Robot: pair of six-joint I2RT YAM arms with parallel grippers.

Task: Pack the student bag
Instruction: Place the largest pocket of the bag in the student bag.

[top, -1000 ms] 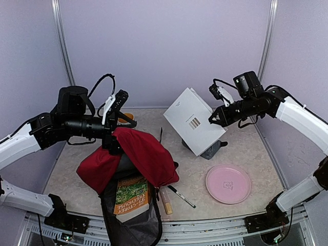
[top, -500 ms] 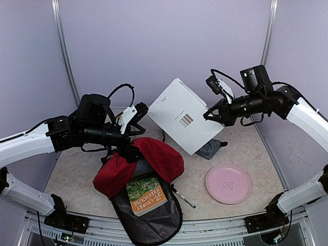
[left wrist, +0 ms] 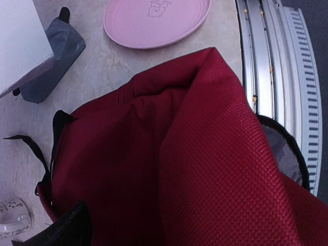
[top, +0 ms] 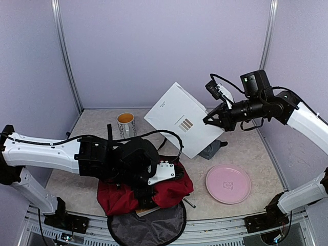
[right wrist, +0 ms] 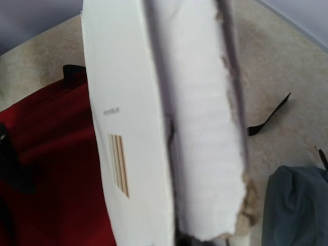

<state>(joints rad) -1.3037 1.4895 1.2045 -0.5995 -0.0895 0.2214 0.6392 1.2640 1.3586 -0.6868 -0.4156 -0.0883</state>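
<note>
Right end effector (top: 209, 119) clamps white book (top: 182, 120) aloft | left end effector (top: 145, 193) wide over student bag (left wrist: 195, 169), worktop's near edge | step: bringing book | next: likely hold bag mouth open, lower book in

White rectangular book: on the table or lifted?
Lifted: the right gripper pinches the white rectangular book by one edge, tilted, above the small grey fabric pouch.

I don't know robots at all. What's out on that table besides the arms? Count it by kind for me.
dark red backpack: 1
white book, held up in the air: 1
mug: 1
grey pouch: 1
pink plate: 1
pen, only its tip showing: 1
Total: 6
</note>
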